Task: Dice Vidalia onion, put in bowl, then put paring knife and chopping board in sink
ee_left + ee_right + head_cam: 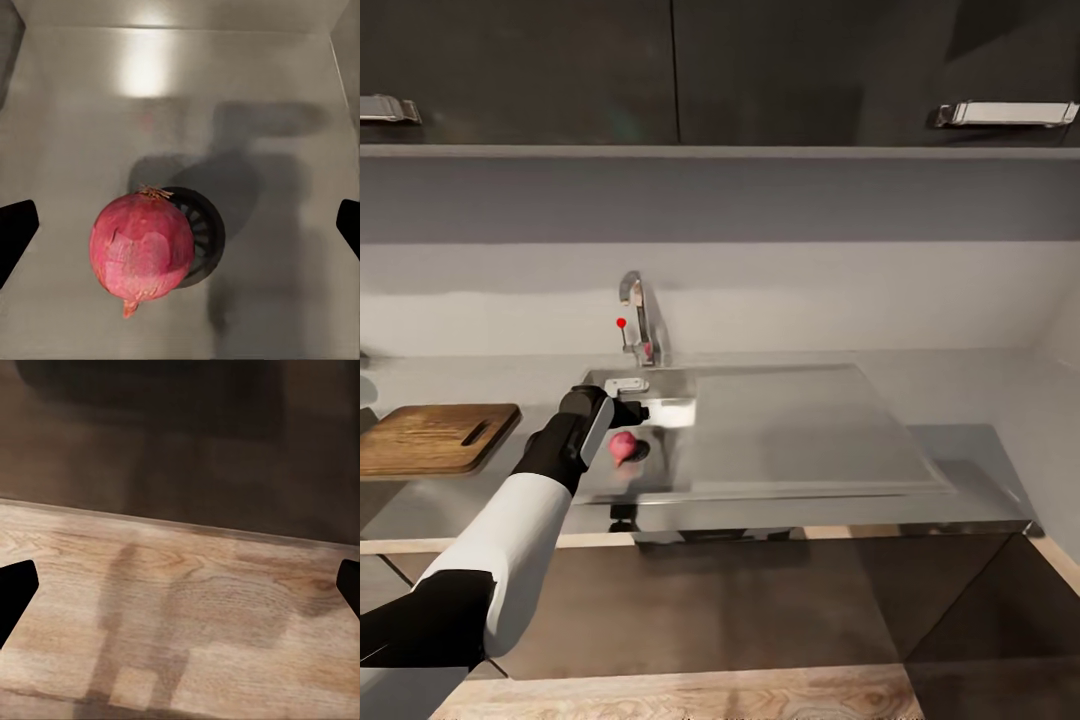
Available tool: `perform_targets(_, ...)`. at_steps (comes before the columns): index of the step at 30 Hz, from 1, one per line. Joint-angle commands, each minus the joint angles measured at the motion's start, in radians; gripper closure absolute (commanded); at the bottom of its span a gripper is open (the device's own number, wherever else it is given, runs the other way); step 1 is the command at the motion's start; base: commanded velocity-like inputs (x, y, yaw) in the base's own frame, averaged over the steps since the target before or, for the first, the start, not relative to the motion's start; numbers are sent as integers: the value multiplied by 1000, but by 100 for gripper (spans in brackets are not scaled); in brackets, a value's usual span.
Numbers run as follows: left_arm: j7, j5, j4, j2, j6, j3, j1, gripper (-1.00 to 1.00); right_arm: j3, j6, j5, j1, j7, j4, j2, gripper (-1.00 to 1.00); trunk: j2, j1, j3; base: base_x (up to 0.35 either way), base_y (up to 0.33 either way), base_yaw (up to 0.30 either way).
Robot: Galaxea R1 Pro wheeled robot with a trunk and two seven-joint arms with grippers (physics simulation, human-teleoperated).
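The Vidalia onion (622,447) (142,247), a pinkish-red ball, lies on the floor of the sink (800,430) (262,112) beside the dark drain (201,232). My left gripper (632,413) (180,232) hangs open just above the onion, its black fingertips (15,232) spread wide on either side and touching nothing. The brown chopping board (435,437) rests on the countertop (540,380) left of the sink. My right gripper (180,592) is open and empty over wooden floor. The paring knife and the bowl are out of view.
The chrome tap (640,320) with its red knob rises behind the basin, close to my left wrist. Dark wall cabinets (760,70) hang overhead. A grey side wall (1060,420) closes the counter at the right. Dark cabinet fronts (180,435) stand below.
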Motion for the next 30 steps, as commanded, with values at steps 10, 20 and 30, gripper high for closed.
perform_targets(10,7,9,15,14,4,-1,0,-100,3,-1,10,-1,-10,1,0,-100,-1,0,-12,76,0,0)
perform_targets(20,7,8,59,4,-43,-3,3,-100,3,-1,10,-1,-11,1,0,-100,-1,0,-17,5,0,0)
perform_targets(30,4,10,106,1,-55,-4,3,-100,3,-1,10,-1,-11,1,0,-100,-1,0,-17,0,0,0)
